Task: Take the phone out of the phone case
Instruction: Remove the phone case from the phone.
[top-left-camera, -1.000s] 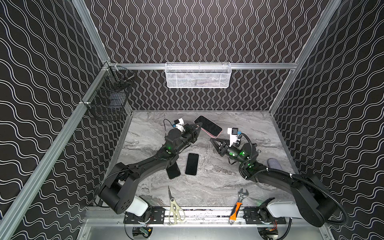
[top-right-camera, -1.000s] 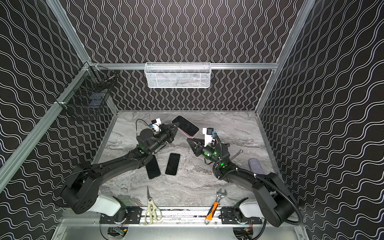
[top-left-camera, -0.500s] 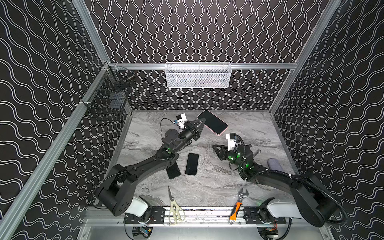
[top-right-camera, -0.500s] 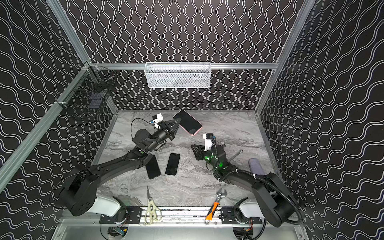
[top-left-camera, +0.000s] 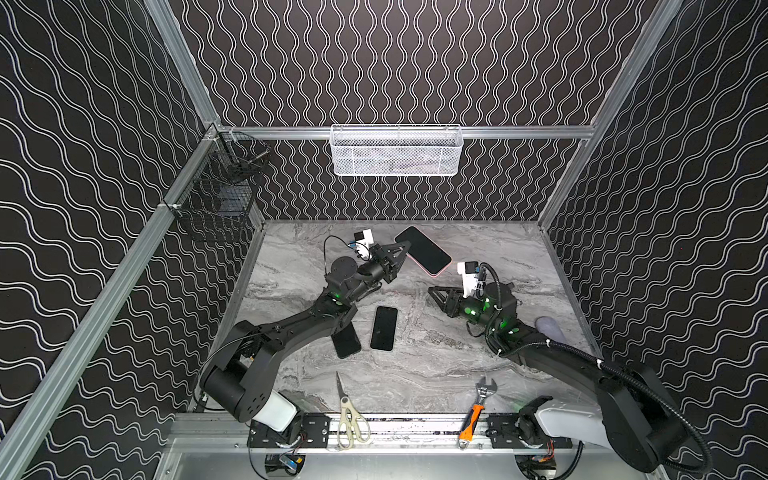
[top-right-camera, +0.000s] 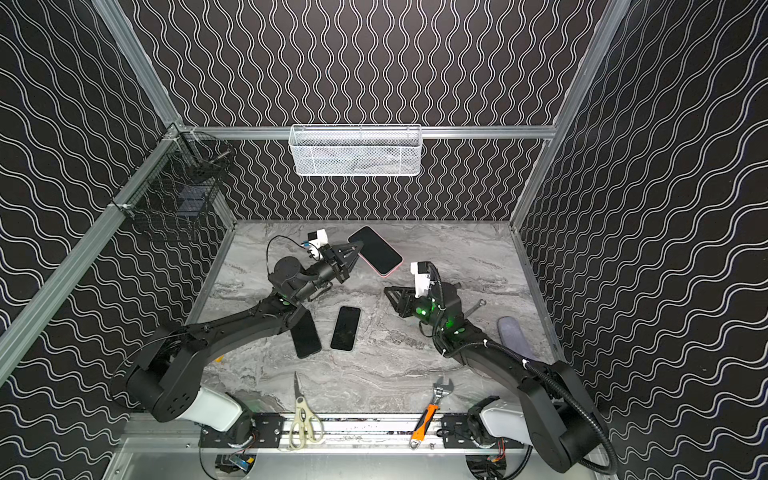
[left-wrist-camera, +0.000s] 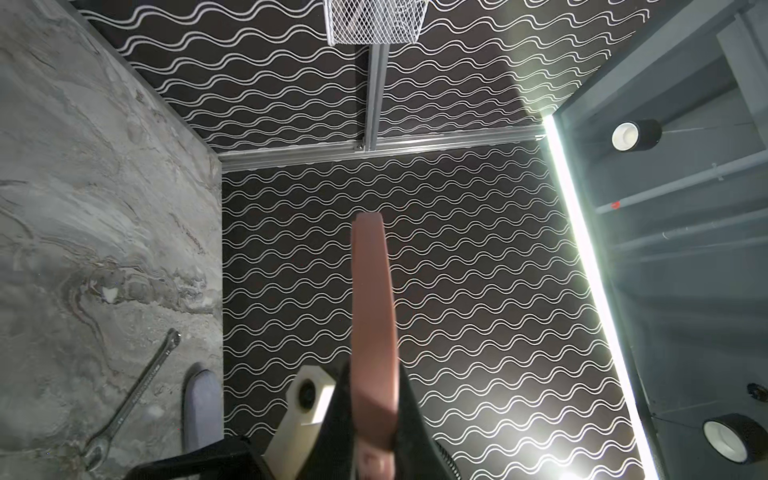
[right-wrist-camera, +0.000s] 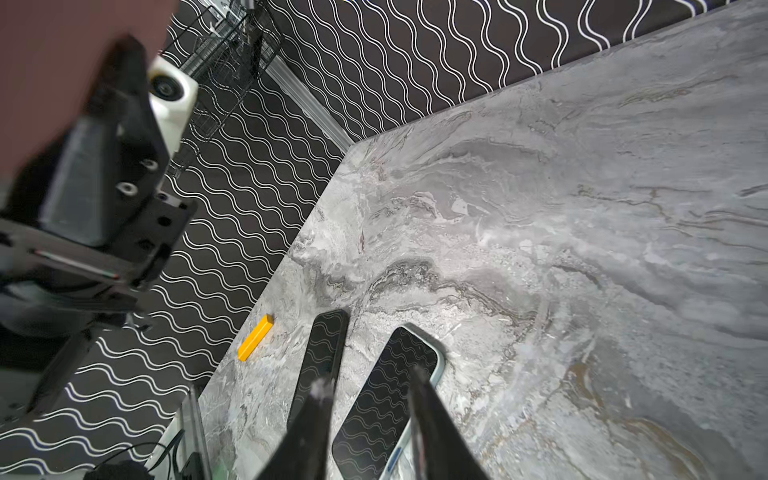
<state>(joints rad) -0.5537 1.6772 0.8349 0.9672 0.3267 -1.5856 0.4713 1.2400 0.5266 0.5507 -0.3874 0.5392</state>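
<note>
1 pink-cased phone (top-left-camera: 426, 251) in L gripper (top-left-camera: 402, 254), 2 phones (top-left-camera: 383, 328) (top-left-camera: 347, 344) on table (top-left-camera: 478, 374)

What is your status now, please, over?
Left gripper, jaws shut on pink-cased phone, held above the table. Right gripper, jaws open, empty, clear of it. Phone not out of case. Nothing between them.

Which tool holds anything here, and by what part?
The left tool clamps the pink-cased phone by the end nearest its arm. The right tool is open and holds nothing.
</note>
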